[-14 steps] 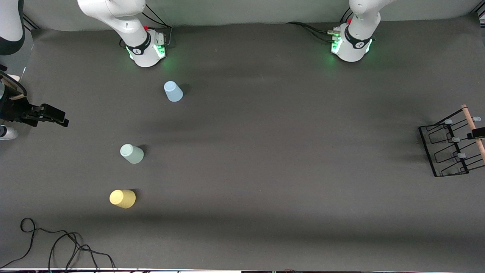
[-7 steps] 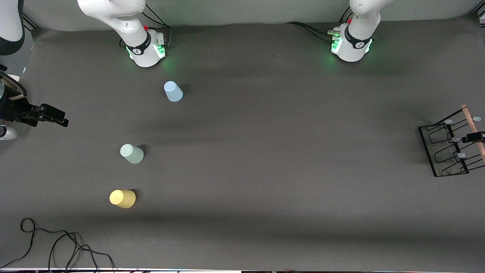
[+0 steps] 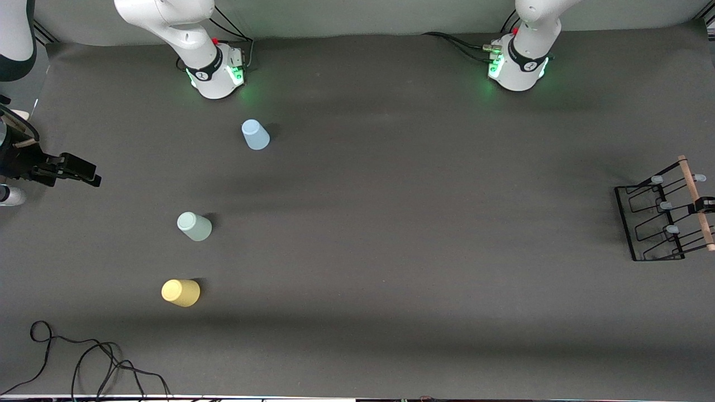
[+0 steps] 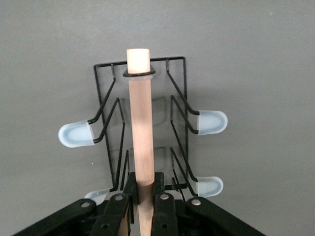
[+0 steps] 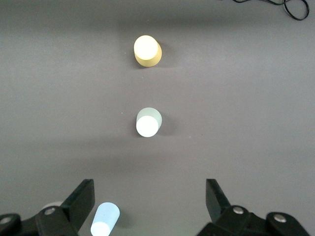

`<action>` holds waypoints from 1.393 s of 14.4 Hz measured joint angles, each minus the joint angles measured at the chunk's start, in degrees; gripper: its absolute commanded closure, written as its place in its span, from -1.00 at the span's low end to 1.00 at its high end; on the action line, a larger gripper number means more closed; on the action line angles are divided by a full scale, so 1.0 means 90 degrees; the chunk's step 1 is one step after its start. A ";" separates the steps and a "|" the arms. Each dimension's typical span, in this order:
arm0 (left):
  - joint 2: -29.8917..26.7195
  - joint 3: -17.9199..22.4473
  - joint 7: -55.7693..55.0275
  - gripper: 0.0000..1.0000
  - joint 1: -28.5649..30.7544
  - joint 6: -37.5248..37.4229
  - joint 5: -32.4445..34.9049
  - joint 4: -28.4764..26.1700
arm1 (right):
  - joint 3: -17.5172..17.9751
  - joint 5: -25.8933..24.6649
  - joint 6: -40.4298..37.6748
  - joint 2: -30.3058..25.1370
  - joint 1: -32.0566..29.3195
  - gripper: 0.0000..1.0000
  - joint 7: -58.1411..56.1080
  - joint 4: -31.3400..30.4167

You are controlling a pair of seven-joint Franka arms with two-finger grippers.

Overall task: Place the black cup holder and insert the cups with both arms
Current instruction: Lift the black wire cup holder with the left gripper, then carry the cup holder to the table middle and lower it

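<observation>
The black cup holder (image 3: 651, 223) stands at the left arm's end of the table. My left gripper (image 3: 705, 205) is shut on its light wooden handle (image 4: 140, 123), near the middle of the bar, with the grey-tipped pegs (image 4: 212, 122) spread below. Three cups lie toward the right arm's end: the light blue cup (image 3: 255, 134) nearest the bases, the pale green cup (image 3: 194, 226) in the middle, and the yellow cup (image 3: 180, 292) nearest the front camera. My right gripper (image 3: 84, 170) hangs high and open, holding nothing. It looks down on the blue (image 5: 105, 219), green (image 5: 148, 122) and yellow (image 5: 146, 50) cups.
A loose black cable (image 3: 84, 363) coils near the front edge at the right arm's end. The two arm bases (image 3: 215, 72) (image 3: 519, 64) with green lights stand along the back. Only bare grey table top lies between the cups and the holder.
My left gripper has shut on the holder's wooden handle. The holder has shifted slightly toward the middle of the table. The right arm and the cups have stayed put.
</observation>
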 measured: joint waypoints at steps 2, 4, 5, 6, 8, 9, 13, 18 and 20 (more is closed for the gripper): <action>-0.0037 -0.0217 -0.0014 1.00 -0.0059 -0.0062 -0.0013 0.0042 | 0.0000 0.0000 0.0000 0.0000 0.0000 -1.00 0.0000 0.0000; -0.0102 -0.0386 -0.0243 1.00 -0.0296 -0.0288 -0.0024 0.0152 | 0.0000 0.0000 0.0000 0.0000 0.0000 -1.00 0.0000 0.0000; -0.0142 -0.0420 -0.0396 1.00 -0.0499 -0.0463 -0.0026 0.0217 | 0.0000 0.0000 0.0000 0.0000 0.0000 -1.00 0.0000 0.0000; -0.0177 -0.0433 -0.0575 1.00 -0.0737 -0.0627 -0.0029 0.0280 | 0.0000 0.0000 0.0000 0.0000 0.0000 -1.00 0.0000 0.0000; -0.0211 -0.0458 -0.1087 1.00 -0.1284 -0.0859 -0.0035 0.0378 | 0.0000 0.0000 0.0000 0.0000 0.0000 -1.00 0.0000 0.0000; -0.0215 -0.0469 -0.1355 1.00 -0.1558 -0.0909 -0.0039 0.0423 | -0.0001 0.0000 0.0000 0.0000 0.0000 -1.00 0.0000 0.0000; -0.0217 -0.0528 -0.2721 1.00 -0.2755 -0.0966 -0.0096 0.0535 | -0.0001 0.0000 0.0000 0.0000 0.0000 -1.00 0.0000 0.0000; -0.0146 -0.0563 -0.4605 1.00 -0.4248 -0.0933 -0.0649 0.0700 | -0.0001 0.0009 0.0001 0.0000 0.0000 -1.00 0.0000 0.0000; 0.0017 -0.0569 -0.5310 1.00 -0.4752 -0.0909 -0.0670 0.0931 | -0.0001 0.0010 0.0001 0.0000 0.0000 -1.00 0.0000 0.0000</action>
